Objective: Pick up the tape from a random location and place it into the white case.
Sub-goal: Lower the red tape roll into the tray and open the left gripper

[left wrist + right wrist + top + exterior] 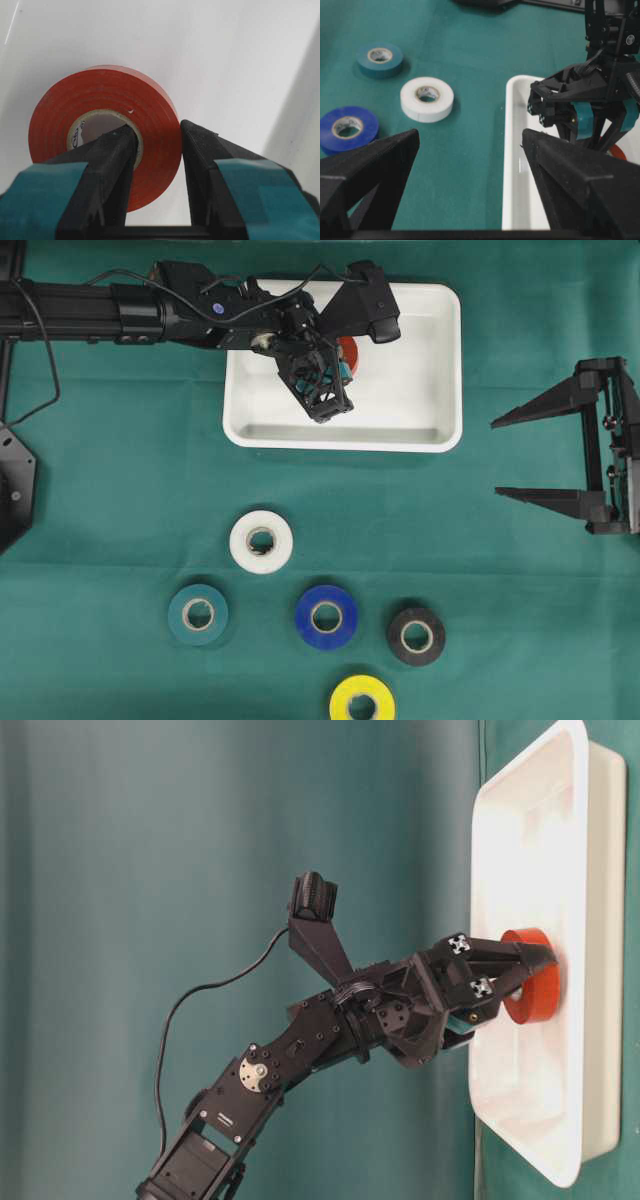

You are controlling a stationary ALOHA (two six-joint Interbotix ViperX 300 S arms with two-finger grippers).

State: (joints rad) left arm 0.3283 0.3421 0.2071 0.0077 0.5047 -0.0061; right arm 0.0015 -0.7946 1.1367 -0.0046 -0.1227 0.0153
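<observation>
Left gripper (pixel 157 150) pinches the red tape (pixel 105 132) through its wall — one finger in the core — holding it low inside the white case (pixel 440 370), near its middle, for release. Right gripper (pixel 540 455) waits, spread wide and empty — clear of the case.

I see one tape roll (pixel 347 357) inside the white case (pixel 420 435), five rolls off it.
From the overhead view, the nearest roll (pixel 261 541) lies below the case's lower left corner; below that roll sit three in a row (pixel 198 614) (pixel 326 616) (pixel 416 635), and the last (pixel 362 702) lies farthest from the case, under that row's right half.
</observation>
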